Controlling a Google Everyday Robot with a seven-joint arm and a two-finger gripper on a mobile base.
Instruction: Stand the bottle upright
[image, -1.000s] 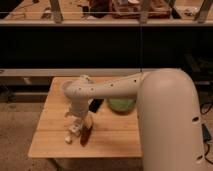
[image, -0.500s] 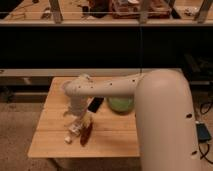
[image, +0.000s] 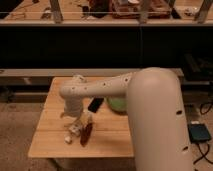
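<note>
Little is changing since the earlier frames: the end effector (image: 78, 121) is still hanging low over the front left part of the bench (image: 50, 142), and the arm (image: 100, 87) is reaching in from the right a little further left than it was half a second ago. We are seeing the bottle (image: 70, 136) sitting just below and to the left of the end effector, close against it. It is looking low and slanted on the wood rather than upright, though its exact pose is hard for us to make out. We cannot tell whether the end effector is wide, narrow, or holding the bottle.

Just to the right of the bottle, a slim dark red object (image: 86, 134) is lying on the bench, pointing toward the front edge. Farther back, a flat black object (image: 95, 104) is resting beside a green bowl (image: 118, 105), both partly tucked under the arm.
</note>
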